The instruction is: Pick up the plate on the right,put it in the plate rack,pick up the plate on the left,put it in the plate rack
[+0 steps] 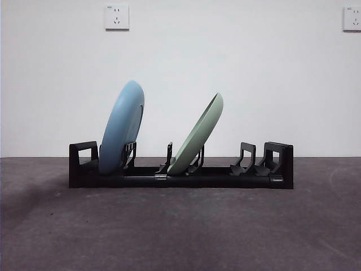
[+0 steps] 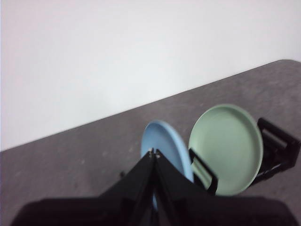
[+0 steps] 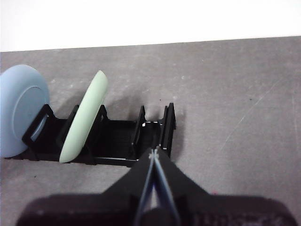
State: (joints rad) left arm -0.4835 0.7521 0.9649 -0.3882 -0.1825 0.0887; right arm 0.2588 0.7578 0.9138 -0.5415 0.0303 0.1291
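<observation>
white wall, grey table (image 1: 180, 226). both plates, blue plate (image 1: 122, 129) and green plate (image 1: 197, 135), lean in the plate rack (image 1: 180, 176) below the left gripper (image 2: 154, 153) and right gripper (image 3: 153, 154), both pinched closed and empty. they look stiff, slick, breakable; grip the rims.

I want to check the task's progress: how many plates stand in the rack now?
2. The blue plate leans in a slot near one end of the plate rack; the green plate leans in a slot near the middle. No plates lie on the table.
</observation>
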